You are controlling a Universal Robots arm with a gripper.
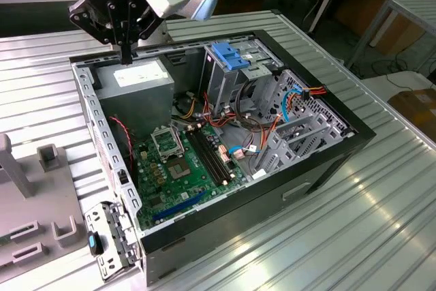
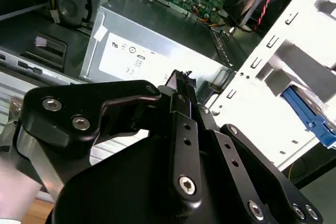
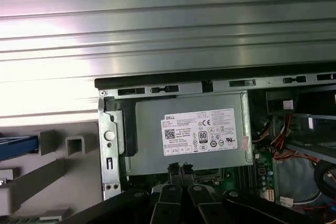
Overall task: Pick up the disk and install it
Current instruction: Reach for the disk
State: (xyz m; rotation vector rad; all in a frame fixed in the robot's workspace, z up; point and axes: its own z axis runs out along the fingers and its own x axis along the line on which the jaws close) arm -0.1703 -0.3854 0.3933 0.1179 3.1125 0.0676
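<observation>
The black metal gripper (image 3: 180,170) hangs with its 2 fingers (image 3: 173,170) closed tip to tip, holding nothing. Just beyond the tips lies a grey sheet-metal power supply box (image 3: 148,145) with a white printed label (image 3: 202,132), seated in a corner of the black-rimmed open computer case (image 3: 210,74). Past the case rim, farther from the gripper, stretches a ridged silver metal tabletop (image 3: 157,24). To one side of the gripper, inside the case, are a green circuit board (image 3: 261,167) and red and orange wires (image 3: 278,140). To the other side, outside the case, sits a grey plastic fixture (image 3: 31,182) with 2 small upright blocks, and beside it a blue plastic edge (image 3: 18,147) of something I cannot identify.
</observation>
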